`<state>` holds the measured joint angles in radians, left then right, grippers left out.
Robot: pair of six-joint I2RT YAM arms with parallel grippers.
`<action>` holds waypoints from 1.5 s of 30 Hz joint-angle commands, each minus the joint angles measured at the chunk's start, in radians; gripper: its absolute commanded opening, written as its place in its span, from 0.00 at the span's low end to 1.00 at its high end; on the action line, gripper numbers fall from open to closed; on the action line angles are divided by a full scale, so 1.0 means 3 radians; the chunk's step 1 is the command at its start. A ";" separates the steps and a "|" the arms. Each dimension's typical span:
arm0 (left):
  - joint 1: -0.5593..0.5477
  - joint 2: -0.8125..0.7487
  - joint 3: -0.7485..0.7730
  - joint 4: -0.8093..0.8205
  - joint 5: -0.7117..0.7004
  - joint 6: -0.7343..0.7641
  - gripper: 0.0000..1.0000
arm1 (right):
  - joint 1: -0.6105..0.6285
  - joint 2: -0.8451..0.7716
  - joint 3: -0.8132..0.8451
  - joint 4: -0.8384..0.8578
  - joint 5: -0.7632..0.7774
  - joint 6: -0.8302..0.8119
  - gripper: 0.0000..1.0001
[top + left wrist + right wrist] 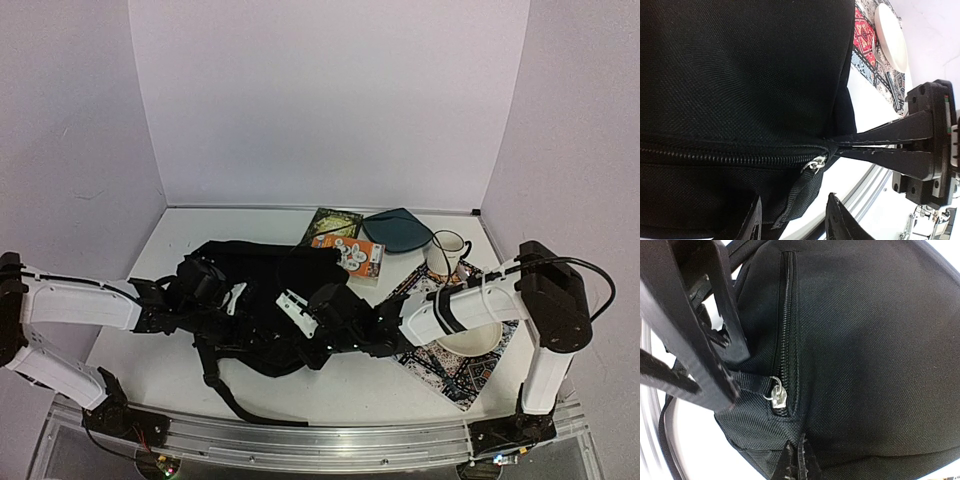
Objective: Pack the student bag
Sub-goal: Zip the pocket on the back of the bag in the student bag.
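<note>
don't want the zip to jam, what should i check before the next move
1. Right gripper pinches the bag beside the zip end: ok.
2. Pull strap lies inside the left gripper: ok.
3. Its jaws closed on that strap: not ok, open.
4. Zip opened: not ok, shut where visible.
5. Shoulder strap free of the table edge: cannot tell.

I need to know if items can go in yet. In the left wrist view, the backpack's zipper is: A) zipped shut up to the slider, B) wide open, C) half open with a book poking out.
A: on the student bag the zipper teeth are meshed all the way to the slider.
</note>
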<state>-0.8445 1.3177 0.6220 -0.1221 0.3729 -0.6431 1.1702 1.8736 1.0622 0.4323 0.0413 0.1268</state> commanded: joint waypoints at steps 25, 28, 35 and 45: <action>0.0012 -0.0276 0.0256 -0.0764 -0.1301 0.0070 0.00 | -0.0014 -0.0226 0.0088 0.0081 0.0111 -0.0045 0.00; 0.0059 -0.0267 0.0405 -0.1092 -0.1711 0.0079 0.00 | -0.0014 -0.0289 0.0051 0.0082 0.0152 -0.0054 0.00; 0.0352 -0.0205 0.0539 -0.1429 -0.2365 0.0014 0.00 | -0.0015 -0.0449 -0.0051 0.0082 0.0213 -0.0089 0.00; 0.0824 -0.0122 0.0671 -0.1498 -0.2335 0.0158 0.00 | -0.0012 -0.0458 -0.0056 0.0076 0.0165 -0.0080 0.00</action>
<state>-0.6579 1.2686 0.7799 -0.5116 -0.2157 -0.6074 1.1702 1.7878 1.0420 0.4827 0.0733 0.1154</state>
